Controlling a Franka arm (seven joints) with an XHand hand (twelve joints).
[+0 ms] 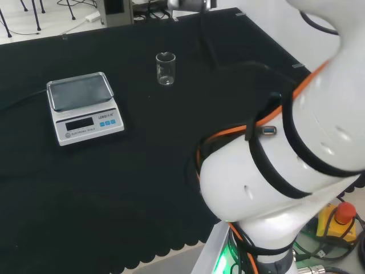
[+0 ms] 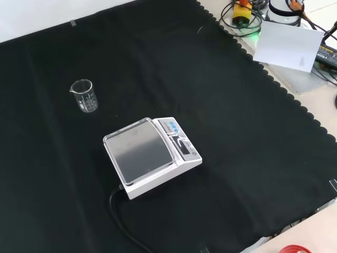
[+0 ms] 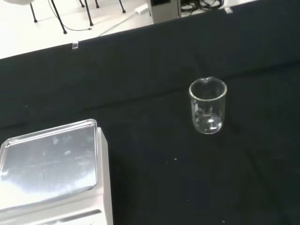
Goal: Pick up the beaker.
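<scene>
The surface (image 2: 247, 142) is covered by a black cloth (image 1: 114, 194) whose near edge in the head view is cut in small scallops; the same scalloped edge runs along the right in the front view. Two things rest on the cloth. A clear glass beaker (image 2: 85, 95) stands upright with its spout on the rim, and looks empty. A white electronic scale (image 2: 151, 155) with a bare metal weighing pan sits apart from it, lower and to the right in the front view, to the left of the beaker in the head view. A black cable (image 2: 122, 216) leaves the scale and trails across the cloth.
</scene>
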